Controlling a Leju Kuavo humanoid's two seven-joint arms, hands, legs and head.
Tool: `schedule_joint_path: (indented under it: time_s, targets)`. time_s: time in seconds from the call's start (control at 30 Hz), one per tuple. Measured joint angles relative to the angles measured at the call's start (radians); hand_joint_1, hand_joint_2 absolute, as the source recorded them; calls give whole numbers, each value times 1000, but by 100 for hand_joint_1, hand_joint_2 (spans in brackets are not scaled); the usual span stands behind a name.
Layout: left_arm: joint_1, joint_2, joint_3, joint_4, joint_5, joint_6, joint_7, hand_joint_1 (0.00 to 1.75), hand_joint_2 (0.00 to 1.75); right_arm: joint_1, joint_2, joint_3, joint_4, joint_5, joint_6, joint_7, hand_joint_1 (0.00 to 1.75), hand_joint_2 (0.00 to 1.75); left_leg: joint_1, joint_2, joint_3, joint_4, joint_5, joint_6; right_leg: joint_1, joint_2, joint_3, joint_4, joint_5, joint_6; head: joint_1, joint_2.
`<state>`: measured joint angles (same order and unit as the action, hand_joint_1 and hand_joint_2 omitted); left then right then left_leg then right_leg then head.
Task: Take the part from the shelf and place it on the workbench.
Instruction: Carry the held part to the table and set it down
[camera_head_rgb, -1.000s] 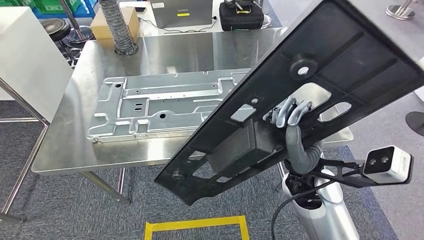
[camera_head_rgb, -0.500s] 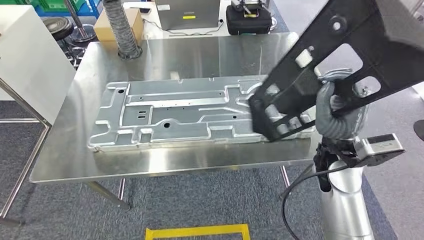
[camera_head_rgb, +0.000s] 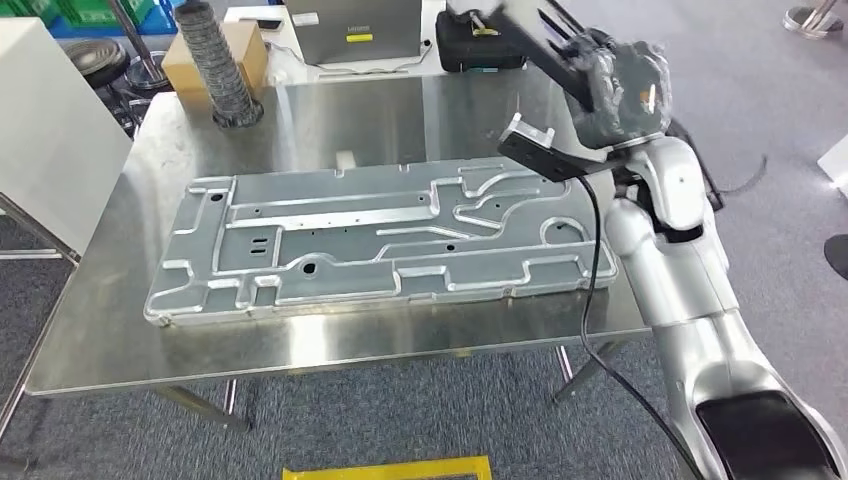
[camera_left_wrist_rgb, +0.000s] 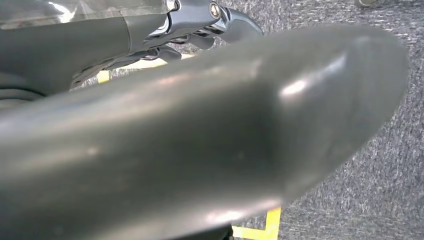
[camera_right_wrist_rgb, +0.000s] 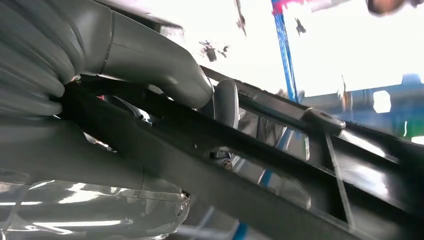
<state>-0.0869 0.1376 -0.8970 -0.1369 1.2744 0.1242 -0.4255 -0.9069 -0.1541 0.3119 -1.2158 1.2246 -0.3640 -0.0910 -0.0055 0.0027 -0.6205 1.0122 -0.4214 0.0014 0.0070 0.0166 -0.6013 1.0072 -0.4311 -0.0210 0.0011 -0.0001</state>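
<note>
Fingers (camera_right_wrist_rgb: 227, 102) of your right hand (camera_head_rgb: 622, 80) grip the black plastic frame part (camera_head_rgb: 545, 45) above the steel workbench (camera_head_rgb: 330, 345); carry step, next lower it flat beside the stamped metal panel (camera_head_rgb: 370, 240).

Head view. Bench (camera_head_rgb: 330, 345) spans the centre and left of frame. Large stamped panel (camera_head_rgb: 380, 245) lies flat on it, lengthwise, mid-frame. Ribbed hose (camera_head_rgb: 212, 62) stands on the bench's far left corner, upper left of frame; cardboard box (camera_head_rgb: 250, 45) just behind it. Laptop (camera_head_rgb: 352, 28) top centre, beyond the far edge; case (camera_head_rgb: 480, 48) to its right. Right robot hand (camera_head_rgb: 618, 80) upper right, above the bench's far right corner, holding the part (camera_head_rgb: 545, 45), which extends toward the top edge.
</note>
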Motion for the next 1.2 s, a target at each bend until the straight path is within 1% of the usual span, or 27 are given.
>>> schedule_joint_path:
  time_s: [0.07,0.13,0.2,0.27,0.3,0.33,0.37,0.4,0.43,0.47,0.5,0.57,0.63,0.67,0.7,0.77,0.8,0.83,0.87,0.93,0.97,1.0,1.03,1.1,1.13,1.17,1.2]
  targets:
    - [-3,0,-7,0,3,-3,-1,0,0,-53,33,66,99,42,27,6,175,175,-2,0,4,-12,3,5,0,1,-3,-2,-1,10,1,0]
    - [-5,-1,-14,0,7,-8,-4,0,0,-98,73,126,198,65,51,6,175,175,5,1,13,-24,13,11,1,-2,-10,17,-17,19,3,0]
    - [-9,-2,-22,0,12,-15,-8,0,0,-138,115,178,299,84,68,9,175,175,10,2,22,-33,15,15,-4,-5,-54,107,-62,29,7,0]
    - [-10,-3,-27,0,17,-22,-15,0,0,-160,155,225,397,101,76,17,175,175,12,-1,24,-32,11,16,-13,-6,-128,239,-107,39,8,0]
    - [-10,-5,-28,0,20,-25,-19,0,0,-165,174,247,446,109,79,22,175,175,14,-3,26,-31,8,15,-17,-7,-153,277,-109,43,9,0]
    - [-10,-6,-29,0,21,-28,-23,0,0,-168,191,267,491,117,84,29,175,175,16,-7,29,-28,3,13,-20,-8,-161,278,-92,46,9,0]
    - [-9,-7,-30,0,22,-31,-26,0,0,-171,208,283,531,124,89,35,175,175,18,-9,31,-23,-3,9,-22,-10,-150,240,-59,48,9,0]
    - [-9,-8,-32,0,23,-33,-29,0,0,-173,221,294,561,129,94,42,175,175,20,-11,34,-18,-10,6,-25,-12,-126,175,-17,48,9,0]
    - [-9,-9,-34,0,24,-34,-31,0,0,-176,233,304,588,133,99,48,175,175,20,-13,35,-12,-17,1,-25,-14,-98,113,13,47,9,0]
    - [-9,-9,-35,0,24,-35,-33,0,0,-181,245,312,612,137,104,53,175,175,19,-14,34,-6,-24,-5,-24,-14,-77,61,32,43,8,0]
    - [-9,-9,-37,0,25,-35,-35,0,0,-186,258,320,637,142,111,57,175,175,18,-13,33,-2,-28,-11,-22,-14,-65,32,37,39,6,0]
    - [-8,-9,-43,0,25,-35,-42,0,0,-190,280,342,689,154,136,64,175,175,18,-12,35,0,-34,-24,-16,-11,-59,19,29,26,3,0]
    - [-7,-10,-49,0,26,-35,-50,0,0,-183,296,362,733,164,160,67,175,175,22,-10,34,9,-47,-36,-17,-10,-51,13,27,13,2,0]
    - [-7,-10,-50,0,27,-35,-53,0,0,-178,304,369,751,167,166,67,175,175,23,-9,22,37,-64,-40,-19,-11,-46,9,27,7,0,0]
    - [-8,-10,-51,0,28,-34,-56,0,0,-174,313,375,765,168,169,63,175,175,24,-8,-2,87,-89,-44,-20,-10,-42,5,26,2,-1,0]
    - [-7,-10,-53,0,30,-33,-64,0,0,-162,327,387,795,168,168,51,175,175,25,-8,-71,223,-141,-48,-18,-10,-36,5,21,-4,-2,0]
    - [-7,-10,-54,0,31,-31,-68,0,0,-152,331,393,807,169,166,44,175,175,25,-8,-99,270,-150,-49,-16,-9,-32,5,19,-5,-2,0]
    - [-6,-10,-55,0,33,-30,-72,0,0,-140,335,399,817,170,163,38,175,175,25,-8,-112,284,-140,-49,-15,-9,-28,5,16,-5,-2,0]
    - [-6,-10,-56,0,34,-28,-76,0,0,-129,338,404,825,171,157,32,175,175,25,-8,-104,255,-112,-48,-14,-9,-24,6,13,-4,-2,0]
    - [-6,-10,-61,0,35,-23,-84,0,0,-117,346,412,835,171,135,14,175,175,25,-8,-49,122,-38,-42,-13,-6,-18,10,6,0,-2,0]
    - [-7,-10,-64,0,35,-20,-88,0,0,-114,351,416,840,171,119,1,175,175,23,-8,-23,62,-15,-37,-11,-4,-17,12,3,4,-2,0]
    - [-9,-10,-67,0,36,-16,-91,0,0,-110,357,419,844,172,104,-11,175,175,21,-8,-5,25,-5,-31,-10,-2,-17,13,2,9,-1,0]
    - [-11,-11,-70,0,37,-13,-93,0,0,-104,362,424,848,174,89,-25,175,175,19,-9,1,10,-6,-26,-9,-1,-17,13,1,14,-1,0]
    - [-14,-12,-75,0,39,-10,-95,0,0,-90,375,435,854,179,65,-50,175,175,19,-9,4,6,-4,-15,-9,0,-16,11,1,24,-1,0]
    - [-16,-13,-77,0,41,-8,-95,0,0,-84,382,441,856,181,57,-60,131,131,21,-8,6,3,-3,-9,-9,-2,-17,17,-6,30,0,0]
    - [-18,-14,-78,0,42,-6,-95,0,44,-78,389,447,858,184,52,-68,87,87,23,-7,8,-1,-1,-3,-9,-4,-27,40,-23,34,0,0]
    - [-21,-16,-78,0,44,-2,-95,0,87,-73,396,453,860,187,49,-72,44,44,24,-6,10,-3,0,2,-10,-5,-47,87,-50,38,1,0]
